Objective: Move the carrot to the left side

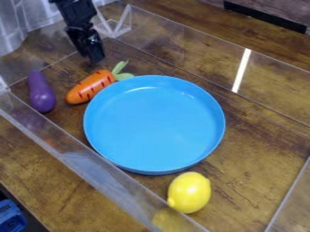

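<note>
Camera view, so went with just that one. Saw a wooden worktop [260,127] from above, with a big round blue plate [155,124] lying roughly mid-frame. Found the carrot [91,87] just off the plate's upper-left edge, lying on the wood. Looked orange with dark stripes across it, and pointed its tapered end toward the lower left, with the green leafy top up toward the upper right. Had those leaves right by the plate's rim, but couldn't really tell about actual contact.

Spotted the purple eggplant [42,91] a bit further left, near the carrot but apart from it. Also noticed the yellow lemon [189,192] down below the plate, toward its lower right, near the rim.

Caught the dark end effector [92,55] near the top left, pointing downward, above and slightly left of the carrot in the frame. Looked open to me, holding nothing, and apart from the carrot. Couldn't tell the height over the wood. Made out a clear strip [91,163] running diagonally across the lower left too, plus something blue [10,216] cut off in the bottom-left corner.
</note>
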`<state>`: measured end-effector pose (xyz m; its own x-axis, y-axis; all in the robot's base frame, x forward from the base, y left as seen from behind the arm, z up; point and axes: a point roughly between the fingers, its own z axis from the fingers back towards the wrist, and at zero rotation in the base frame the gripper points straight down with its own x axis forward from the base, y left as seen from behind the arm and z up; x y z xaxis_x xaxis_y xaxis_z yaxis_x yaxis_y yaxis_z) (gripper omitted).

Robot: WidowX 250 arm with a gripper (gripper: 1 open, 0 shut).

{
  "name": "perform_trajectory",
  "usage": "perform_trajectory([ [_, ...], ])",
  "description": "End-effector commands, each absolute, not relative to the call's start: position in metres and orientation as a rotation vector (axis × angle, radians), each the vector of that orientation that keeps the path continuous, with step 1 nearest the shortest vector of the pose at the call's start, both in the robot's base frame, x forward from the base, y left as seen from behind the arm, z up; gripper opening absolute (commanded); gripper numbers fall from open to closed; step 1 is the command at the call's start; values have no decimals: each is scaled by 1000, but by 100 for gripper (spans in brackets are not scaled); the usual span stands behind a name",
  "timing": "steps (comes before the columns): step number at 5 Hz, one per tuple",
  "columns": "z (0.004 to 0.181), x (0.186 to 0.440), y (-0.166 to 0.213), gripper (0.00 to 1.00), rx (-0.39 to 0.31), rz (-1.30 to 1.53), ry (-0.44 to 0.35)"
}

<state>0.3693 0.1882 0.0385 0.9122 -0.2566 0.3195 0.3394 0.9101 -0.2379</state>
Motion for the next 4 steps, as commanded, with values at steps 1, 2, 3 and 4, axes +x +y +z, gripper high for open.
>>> perform_trajectory([
  [1,81,375,198,100,-267,-324,-354],
  [2,113,378,199,100,-279,-331,-365],
  [3,128,378,199,0,-286,-405,-348],
  [4,128,376,196,100,-289,-518,-322],
])
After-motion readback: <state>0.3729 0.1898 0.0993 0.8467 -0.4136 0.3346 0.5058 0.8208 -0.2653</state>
